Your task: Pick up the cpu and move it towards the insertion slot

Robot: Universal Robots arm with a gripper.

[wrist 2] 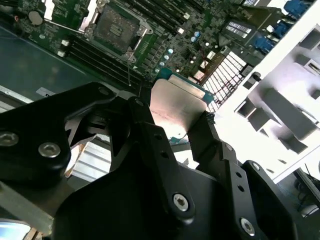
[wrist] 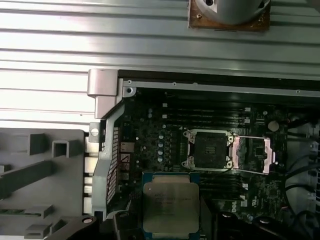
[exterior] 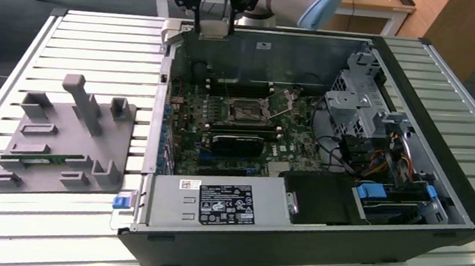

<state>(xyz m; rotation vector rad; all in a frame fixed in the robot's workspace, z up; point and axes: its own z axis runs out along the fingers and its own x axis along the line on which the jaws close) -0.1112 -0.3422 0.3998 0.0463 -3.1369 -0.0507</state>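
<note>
Open computer case (exterior: 403,205), hand (wrist 2: 182,127) gripping cpu (wrist: 170,207), lower edge hidden

The cpu (wrist: 171,206) has a dull brushed-metal top; the insertion slot (wrist: 208,150) has a shiny metal frame.

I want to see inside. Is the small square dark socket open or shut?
Open: the small square dark socket shows bare, its silvery metal cover flipped aside.

The small flat square cpu (wrist: 171,207) with its silvery metal top and thin rim is lifted in the air, clamped at its edges, above the green board. The insertion slot (wrist: 208,150), a small square dark socket in a silvery metal frame, lies open and empty on that board, apart from the cpu.
</note>
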